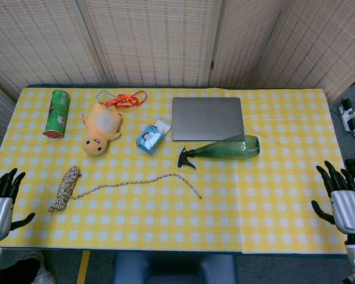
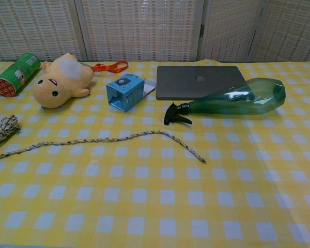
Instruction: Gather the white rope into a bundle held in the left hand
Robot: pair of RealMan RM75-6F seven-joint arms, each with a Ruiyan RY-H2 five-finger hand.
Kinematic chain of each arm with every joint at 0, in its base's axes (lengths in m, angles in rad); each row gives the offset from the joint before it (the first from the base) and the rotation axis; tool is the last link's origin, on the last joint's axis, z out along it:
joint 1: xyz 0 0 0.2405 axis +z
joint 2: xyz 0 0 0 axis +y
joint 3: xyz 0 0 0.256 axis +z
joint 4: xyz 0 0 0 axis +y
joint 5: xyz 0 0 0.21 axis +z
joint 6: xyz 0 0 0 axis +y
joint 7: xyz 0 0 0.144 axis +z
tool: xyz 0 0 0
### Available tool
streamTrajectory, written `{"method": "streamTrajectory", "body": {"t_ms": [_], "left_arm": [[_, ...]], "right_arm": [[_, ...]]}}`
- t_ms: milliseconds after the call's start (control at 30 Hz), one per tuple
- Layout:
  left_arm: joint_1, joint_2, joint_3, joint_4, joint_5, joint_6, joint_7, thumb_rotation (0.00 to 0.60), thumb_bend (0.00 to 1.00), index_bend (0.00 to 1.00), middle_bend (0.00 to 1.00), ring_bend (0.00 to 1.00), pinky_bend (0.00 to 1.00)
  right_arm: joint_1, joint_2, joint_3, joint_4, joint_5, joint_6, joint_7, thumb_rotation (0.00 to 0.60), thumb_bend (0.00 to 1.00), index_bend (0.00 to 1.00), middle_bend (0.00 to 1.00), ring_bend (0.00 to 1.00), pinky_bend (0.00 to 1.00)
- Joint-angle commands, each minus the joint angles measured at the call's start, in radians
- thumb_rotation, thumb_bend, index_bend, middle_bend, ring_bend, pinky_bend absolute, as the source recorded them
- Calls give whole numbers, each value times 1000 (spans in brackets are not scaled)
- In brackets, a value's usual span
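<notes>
Nothing gathered yet: the white rope [image 1: 109,187] lies on the checked tablecloth [image 1: 272,195], part-coiled at nine o'clock, tail trailing toward centre, while left hand [image 1: 1,198] and right hand [image 1: 345,198] wait spread and empty at the edges.
</notes>
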Motion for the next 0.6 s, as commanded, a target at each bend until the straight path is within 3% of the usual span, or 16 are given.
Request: {"method": "streamTrajectory", "body": {"t_ms": [33, 600], "left_arm": [[-2, -5, -2, 2, -5, -2, 0, 600, 173, 0, 0, 0, 0], [-81, -27, -44, -16, 9, -61, 5, 600, 172, 12, 92, 69, 60]], "right_arm": [[-4, 0, 2, 1, -1, 10, 3, 600, 369, 0, 8, 122, 57], [-15, 23, 28, -11, -3, 61, -3, 600, 369, 0, 10, 122, 57]]}}
